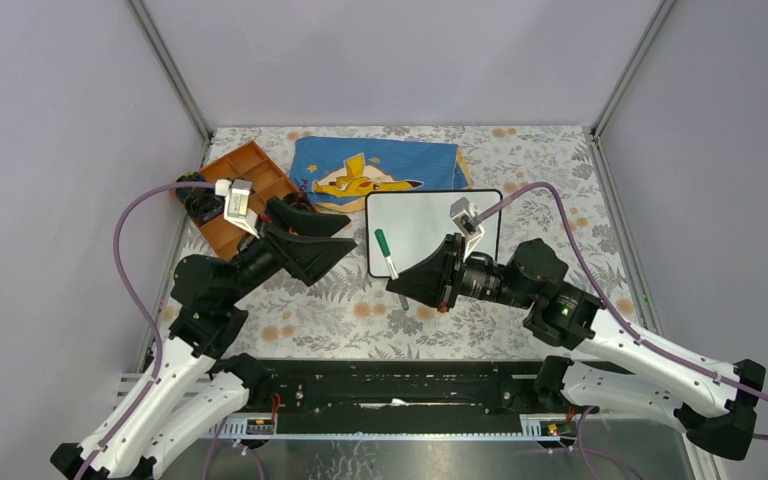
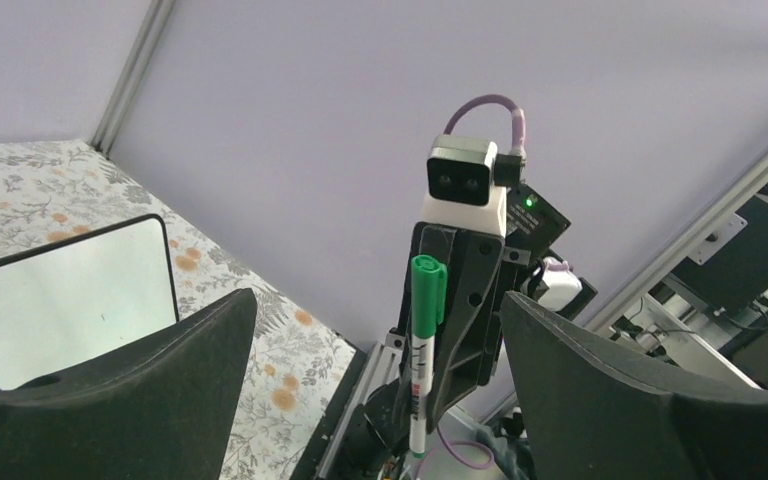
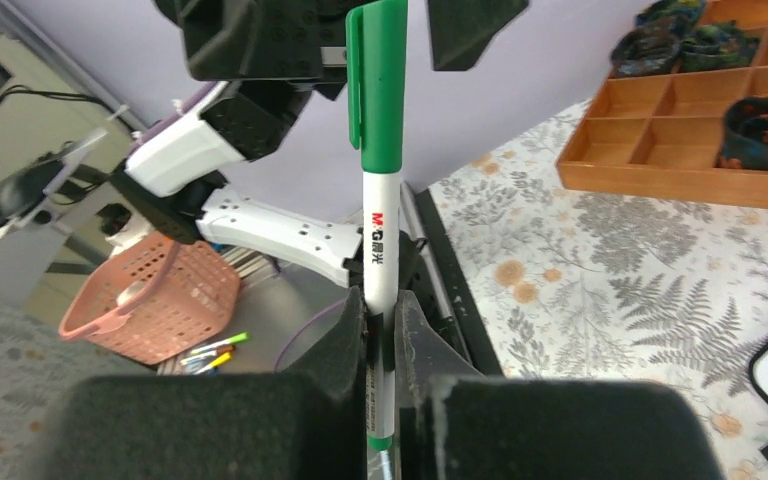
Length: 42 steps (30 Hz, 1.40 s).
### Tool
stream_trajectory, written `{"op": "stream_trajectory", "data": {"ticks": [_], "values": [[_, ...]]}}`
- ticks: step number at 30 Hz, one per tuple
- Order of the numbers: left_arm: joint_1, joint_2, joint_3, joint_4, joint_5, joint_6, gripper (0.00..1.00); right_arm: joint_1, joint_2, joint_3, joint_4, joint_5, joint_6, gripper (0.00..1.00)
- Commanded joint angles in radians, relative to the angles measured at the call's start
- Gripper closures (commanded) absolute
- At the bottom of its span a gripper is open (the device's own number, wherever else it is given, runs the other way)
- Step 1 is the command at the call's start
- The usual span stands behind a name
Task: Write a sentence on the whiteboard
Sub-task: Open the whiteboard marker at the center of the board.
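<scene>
Right gripper (image 3: 382, 335) is pinching the one marker (image 3: 375, 200) low on its white barrel, green cap on and pointing away from the pads; left gripper (image 1: 350, 233) stands spread wide with nothing between its fingers, facing the marker across a gap.

One whiteboard (image 1: 420, 215) lies flat on the table (image 1: 360, 310) around its middle. What shows of its face is plain white. The right gripper sits at its near left corner, with the marker in front of the board's left part in the top view. The left gripper is just beside the board's left edge, apart from it.

The board's right near part is covered by the right arm and its camera. The marker's uncapped end sticks out past the pads.

Behind the board lies one blue Pikachu cloth (image 1: 380, 160), touching or overlapping its far edge. Left of that sits one brown compartment tray (image 1: 245, 165), partly under the left arm, with dark contents too dim to name. Off the table, the right wrist view catches one pink basket (image 3: 150, 295)
</scene>
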Motion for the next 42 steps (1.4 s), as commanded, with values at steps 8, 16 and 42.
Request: {"op": "stream_trajectory", "data": {"ticks": [8, 16, 42], "values": [[-0.004, 0.01, 0.007, 0.08, -0.01, -0.001, 0.01, 0.019, 0.038, 0.01, 0.114, 0.096, -0.026, 1.0], [-0.004, 0.097, 0.031, 0.081, 0.106, -0.005, 0.06, 0.019, 0.09, 0.037, 0.136, 0.058, -0.006, 1.0], [-0.013, 0.159, 0.043, 0.137, 0.178, -0.053, 0.55, 0.022, 0.116, 0.065, 0.068, 0.072, -0.023, 1.0]]}}
